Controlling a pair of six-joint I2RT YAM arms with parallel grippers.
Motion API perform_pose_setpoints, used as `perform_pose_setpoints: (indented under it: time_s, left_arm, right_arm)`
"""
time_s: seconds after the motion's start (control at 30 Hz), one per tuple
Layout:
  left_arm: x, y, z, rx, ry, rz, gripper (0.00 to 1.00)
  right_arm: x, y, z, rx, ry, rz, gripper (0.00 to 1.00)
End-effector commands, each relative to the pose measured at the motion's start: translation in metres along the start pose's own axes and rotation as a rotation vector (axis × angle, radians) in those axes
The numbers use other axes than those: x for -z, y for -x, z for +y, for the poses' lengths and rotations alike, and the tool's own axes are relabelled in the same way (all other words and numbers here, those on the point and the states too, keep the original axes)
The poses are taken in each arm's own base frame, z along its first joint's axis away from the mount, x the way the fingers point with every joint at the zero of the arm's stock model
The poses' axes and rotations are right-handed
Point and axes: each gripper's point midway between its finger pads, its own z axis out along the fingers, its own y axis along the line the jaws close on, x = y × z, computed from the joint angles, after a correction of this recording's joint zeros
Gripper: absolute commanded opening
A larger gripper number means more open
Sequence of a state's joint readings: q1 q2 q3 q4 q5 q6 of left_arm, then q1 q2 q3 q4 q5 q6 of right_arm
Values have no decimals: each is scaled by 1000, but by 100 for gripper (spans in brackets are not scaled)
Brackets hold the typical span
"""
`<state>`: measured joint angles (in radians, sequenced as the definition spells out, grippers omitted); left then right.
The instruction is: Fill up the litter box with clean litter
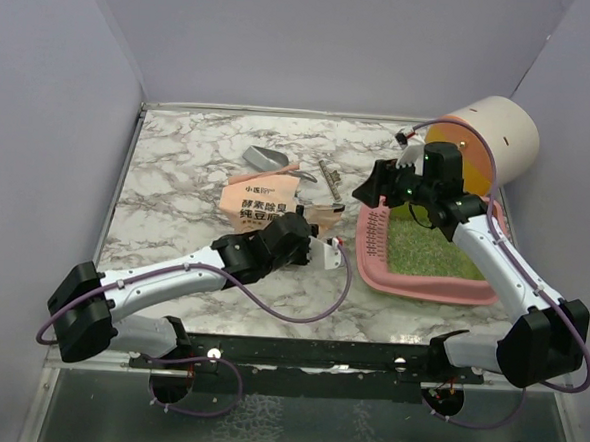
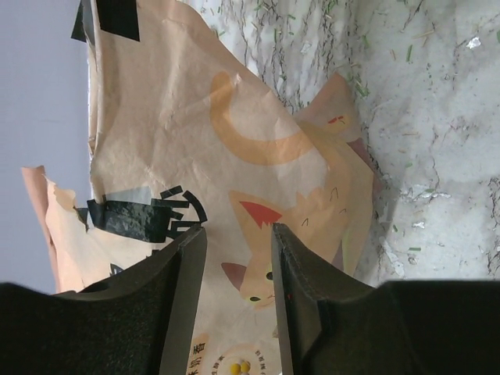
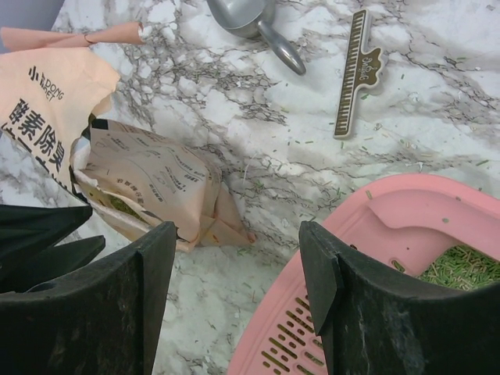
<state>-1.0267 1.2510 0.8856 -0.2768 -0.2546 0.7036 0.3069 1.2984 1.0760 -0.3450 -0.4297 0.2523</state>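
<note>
The pink litter box [image 1: 426, 285] lies at the right, its slotted strip on its left side. Pale-green clean litter [image 1: 423, 251] covers its floor. My right gripper [image 1: 367, 193] is open and empty, hovering just off the box's left far corner. In the right wrist view the gripper [image 3: 238, 234] straddles the box rim [image 3: 375, 258], and a patch of litter [image 3: 465, 266] shows. My left gripper [image 1: 300, 239] is open over the tan cat-printed bag [image 1: 261, 204]. In the left wrist view the bag [image 2: 234, 156] is crumpled under the gripper [image 2: 238, 234].
A grey metal scoop [image 1: 267, 159] and a brown clip [image 1: 330, 175] lie on the marble beyond the bag. A cream and orange cylinder [image 1: 495, 138] lies tipped at the back right, behind the box. A torn bag strip [image 3: 70, 35] lies near the scoop [image 3: 250, 19]. Walls enclose three sides.
</note>
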Motion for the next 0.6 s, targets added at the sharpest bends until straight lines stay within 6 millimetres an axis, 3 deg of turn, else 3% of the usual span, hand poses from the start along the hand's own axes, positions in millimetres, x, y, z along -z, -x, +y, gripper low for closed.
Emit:
perform_pose_setpoints:
  time_s: [0.0, 0.3, 0.57]
  left_arm:
    - [-1, 10, 23, 10, 63, -29, 46]
    - [8, 19, 61, 165, 7, -166, 51]
    - [-4, 32, 37, 194, -196, -211, 51]
  right_arm:
    - [8, 12, 0, 34, 1, -31, 64]
    - [9, 17, -2, 31, 30, -44, 63]
    - [9, 22, 6, 26, 78, -51, 63]
